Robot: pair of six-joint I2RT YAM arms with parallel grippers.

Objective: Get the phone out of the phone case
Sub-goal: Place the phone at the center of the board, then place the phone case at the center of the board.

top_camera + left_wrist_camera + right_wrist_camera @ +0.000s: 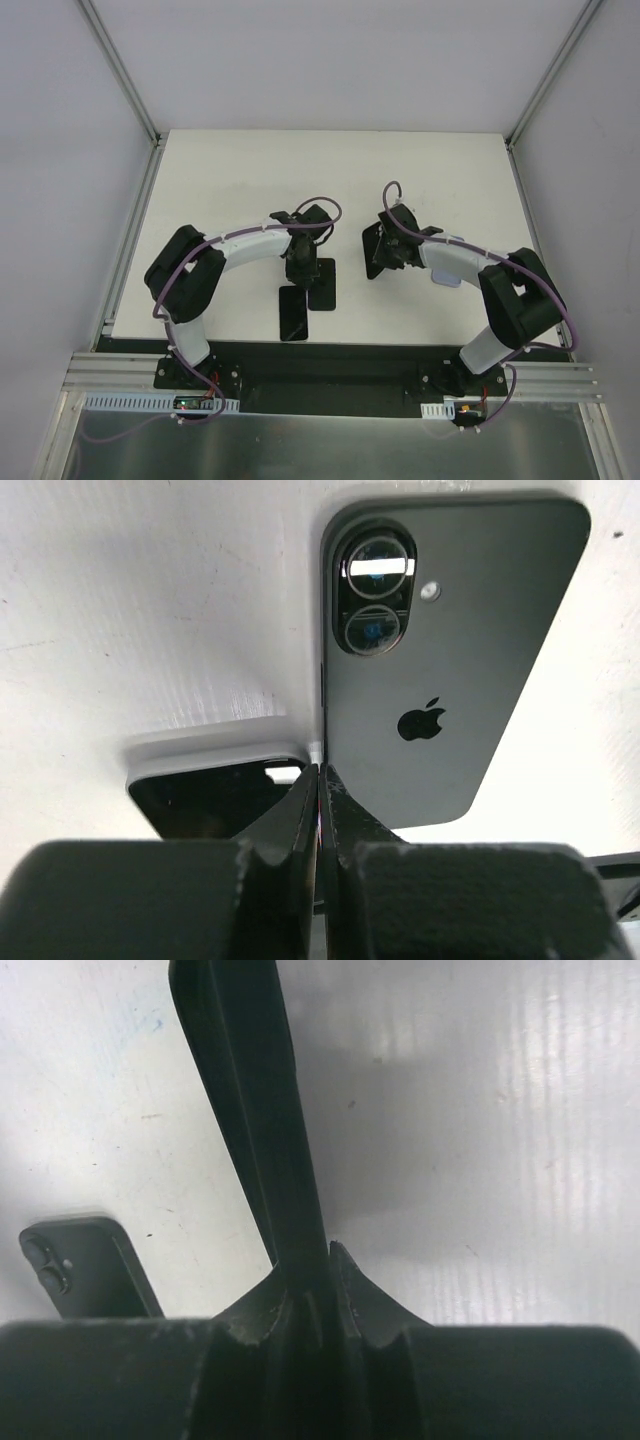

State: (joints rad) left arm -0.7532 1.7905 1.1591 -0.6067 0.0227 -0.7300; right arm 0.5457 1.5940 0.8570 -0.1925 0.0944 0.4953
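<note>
The black phone (440, 650) lies back up on the white table, bare, with its twin lenses and logo showing. It also shows in the top view (322, 283) and at the lower left of the right wrist view (95, 1270). My left gripper (320, 775) is shut with its tips low at the phone's near left edge, and nothing shows between the fingers. In the top view it (298, 265) hangs over the phone. My right gripper (315, 1260) is shut on the thin black phone case (255, 1100), held on edge above the table, right of the phone (372, 250).
A second dark flat slab with a pale rim (210, 790) lies just left of and nearer than the phone (293, 312). The white table (240, 180) has grey walls at the back and both sides. A small pale object (445, 278) sits under the right arm.
</note>
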